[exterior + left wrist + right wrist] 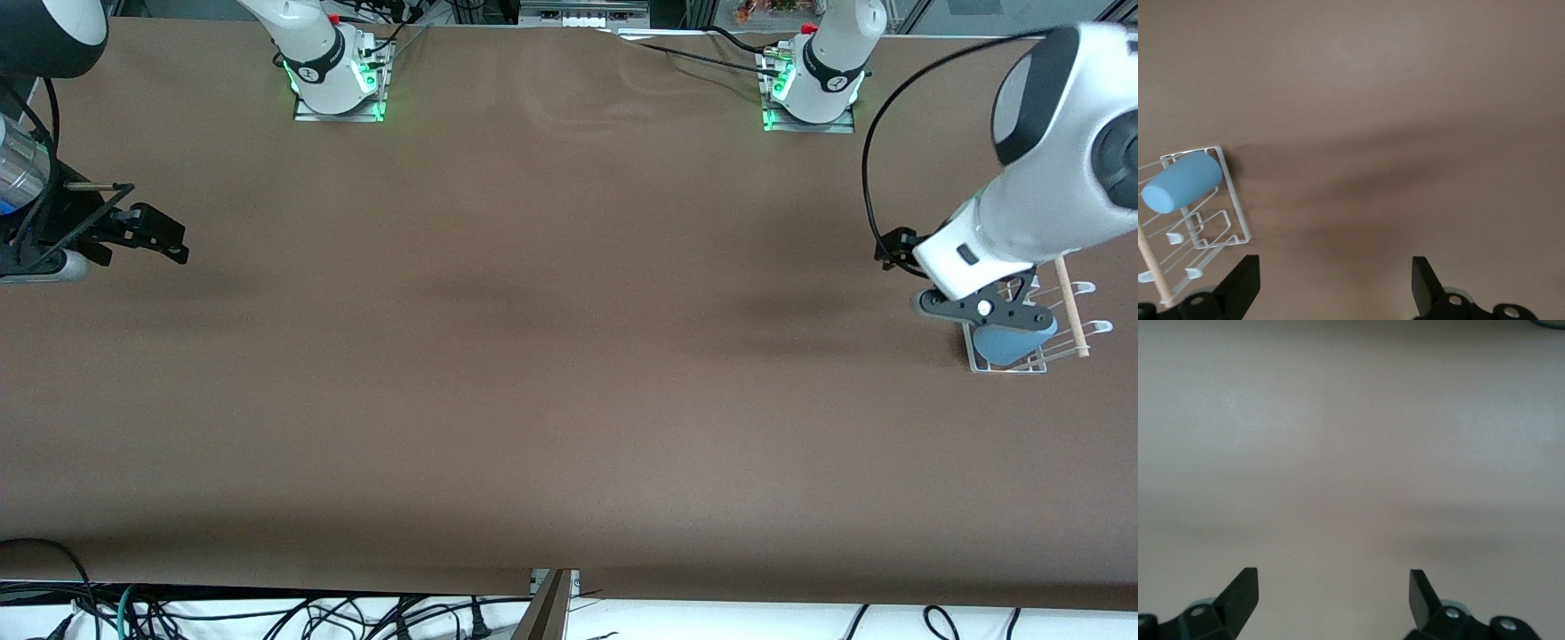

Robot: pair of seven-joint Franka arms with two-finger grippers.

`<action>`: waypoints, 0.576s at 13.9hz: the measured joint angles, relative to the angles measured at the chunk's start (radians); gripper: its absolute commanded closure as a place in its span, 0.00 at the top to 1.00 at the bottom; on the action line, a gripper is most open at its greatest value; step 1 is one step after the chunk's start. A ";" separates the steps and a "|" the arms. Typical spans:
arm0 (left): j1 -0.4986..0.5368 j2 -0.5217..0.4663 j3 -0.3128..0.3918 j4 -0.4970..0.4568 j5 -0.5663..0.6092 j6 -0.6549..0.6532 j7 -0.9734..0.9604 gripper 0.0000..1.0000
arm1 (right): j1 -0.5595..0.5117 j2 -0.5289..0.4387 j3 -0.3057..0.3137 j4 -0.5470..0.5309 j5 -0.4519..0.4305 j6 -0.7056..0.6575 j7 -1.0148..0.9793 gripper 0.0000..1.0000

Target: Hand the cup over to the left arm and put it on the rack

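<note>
We log: cup [1182, 181] lying tilted on rack [1231, 200], likely propped by a prong | left gripper [1335, 290] over counter [533, 356] beside rack, fingers spread, empty | right gripper [1333, 603] waiting at its end, fingers spread, empty.

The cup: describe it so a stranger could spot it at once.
Start at the brown table and go to the left arm's end, where a small white wire rack sits. The cup lies tilted on its prongs, clear of the open left gripper above. It is the only light-blue thing there, beside a pale wooden dowel.
</note>
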State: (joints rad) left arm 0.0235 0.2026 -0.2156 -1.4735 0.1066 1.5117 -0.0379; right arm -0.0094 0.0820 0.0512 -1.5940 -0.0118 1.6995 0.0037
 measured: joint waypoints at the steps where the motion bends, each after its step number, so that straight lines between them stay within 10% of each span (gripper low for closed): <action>1: 0.001 -0.018 0.000 0.000 -0.012 0.014 -0.014 1.00 | 0.000 0.000 0.000 0.000 0.000 0.000 0.000 1.00; 8: -0.065 -0.134 0.188 -0.078 -0.141 0.114 -0.019 1.00 | -0.001 0.000 0.000 0.000 0.000 0.000 0.000 1.00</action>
State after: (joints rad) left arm -0.0415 0.0682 -0.0274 -1.5516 -0.0347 1.6262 -0.0565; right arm -0.0099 0.0820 0.0510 -1.5937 -0.0118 1.6995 0.0035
